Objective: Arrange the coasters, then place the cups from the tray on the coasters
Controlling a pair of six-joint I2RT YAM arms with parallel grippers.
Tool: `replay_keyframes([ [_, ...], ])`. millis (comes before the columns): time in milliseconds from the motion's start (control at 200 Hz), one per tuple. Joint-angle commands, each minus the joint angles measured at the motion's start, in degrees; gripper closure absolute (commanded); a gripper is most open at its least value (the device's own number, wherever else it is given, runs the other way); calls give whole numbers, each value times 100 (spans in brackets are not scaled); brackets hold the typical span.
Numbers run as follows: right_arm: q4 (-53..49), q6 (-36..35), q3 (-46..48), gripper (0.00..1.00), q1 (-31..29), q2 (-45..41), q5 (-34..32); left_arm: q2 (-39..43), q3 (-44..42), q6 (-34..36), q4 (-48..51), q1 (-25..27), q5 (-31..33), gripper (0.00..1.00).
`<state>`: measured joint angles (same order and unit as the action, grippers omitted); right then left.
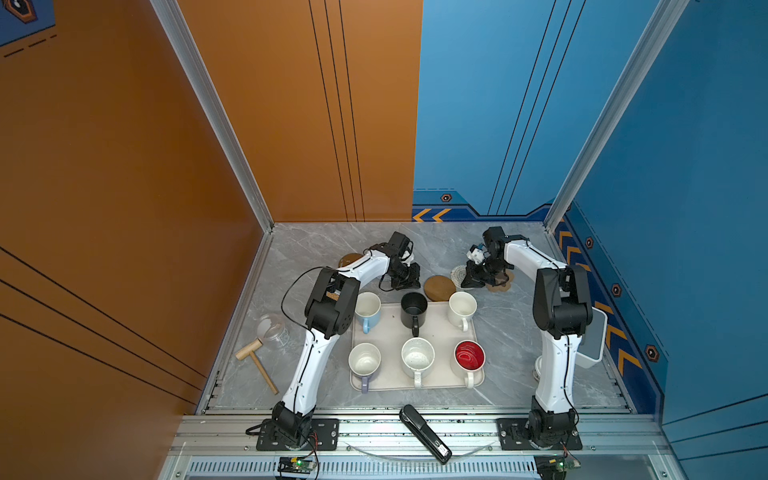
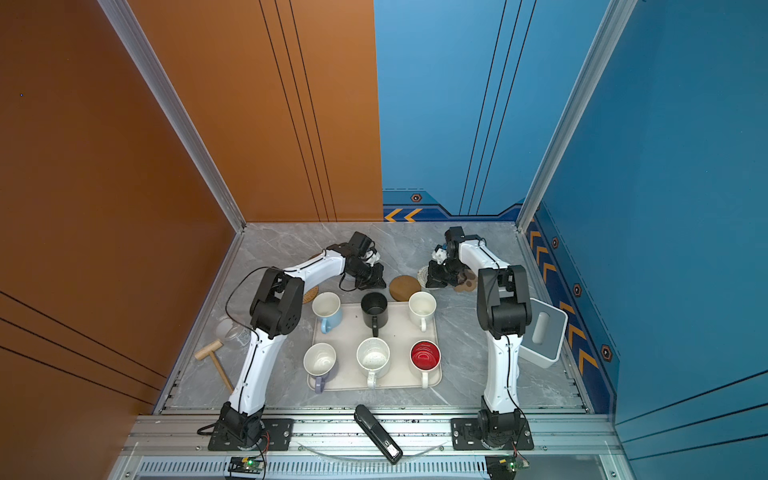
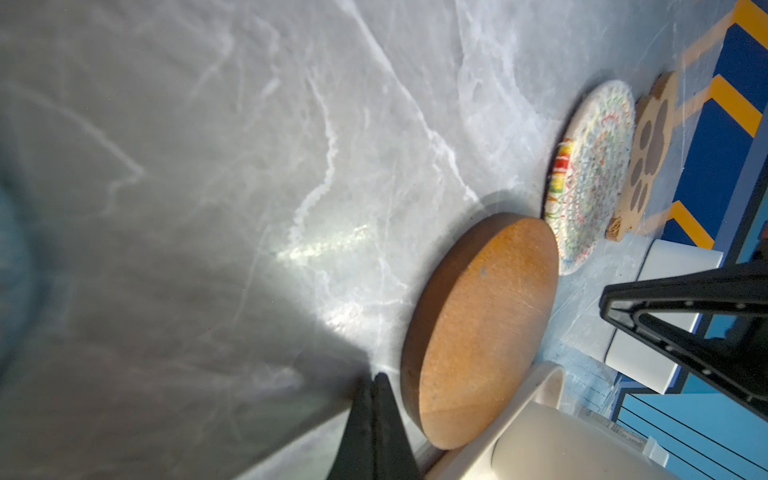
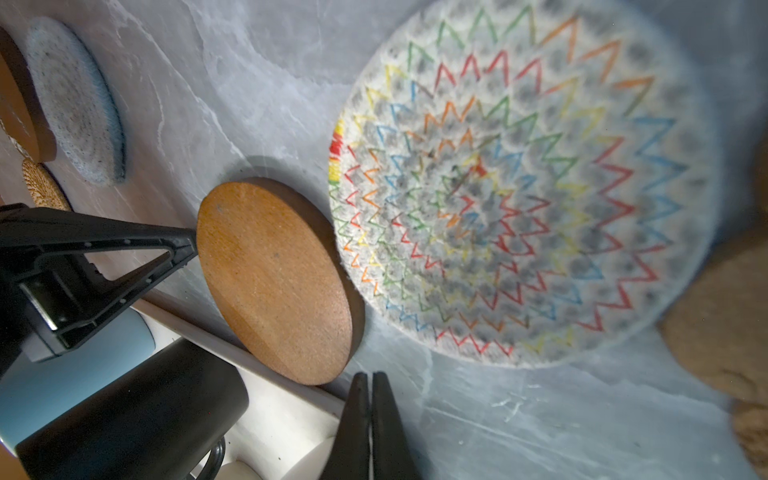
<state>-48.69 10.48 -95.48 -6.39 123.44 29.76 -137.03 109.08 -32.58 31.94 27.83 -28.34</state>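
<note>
The cream tray (image 1: 390, 332) holds the cups in two rows: light blue (image 1: 368, 309), black (image 1: 414, 309) and white (image 1: 462, 307) at the back, lavender (image 1: 365, 361), speckled (image 1: 417, 355) and red-inside (image 1: 469, 357) in front. Behind it lie the coasters: a wooden disc (image 1: 439, 287), a whitish crocheted one (image 4: 519, 187), a paw (image 1: 500, 284), a grey-blue one (image 4: 75, 99), a rattan one (image 2: 311, 293) and a second wooden disc (image 1: 350, 259). My left gripper (image 3: 376, 378) is shut and empty, low beside the wooden disc (image 3: 482, 328). On the other side, my right gripper (image 4: 369, 376) is shut and empty beside the crocheted coaster.
A clear glass jar (image 1: 272, 328) and a wooden mallet (image 1: 257, 363) lie left of the left arm. Against the right wall stands a white box (image 1: 592, 336). A black stapler-like tool (image 1: 424, 434) rests on the front rail.
</note>
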Motion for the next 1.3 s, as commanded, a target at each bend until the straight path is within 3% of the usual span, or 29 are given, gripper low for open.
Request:
replay_keyframes([
  [0, -149, -98, 67, 100, 24, 101, 29, -37, 61, 98, 308, 88, -3, 100],
  [411, -141, -158, 223, 100, 68, -79, 143, -153, 259, 85, 303, 165, -95, 100],
  [1297, 305, 145, 53, 100, -226, 564, 589, -394, 724, -170, 298, 158, -10, 100],
])
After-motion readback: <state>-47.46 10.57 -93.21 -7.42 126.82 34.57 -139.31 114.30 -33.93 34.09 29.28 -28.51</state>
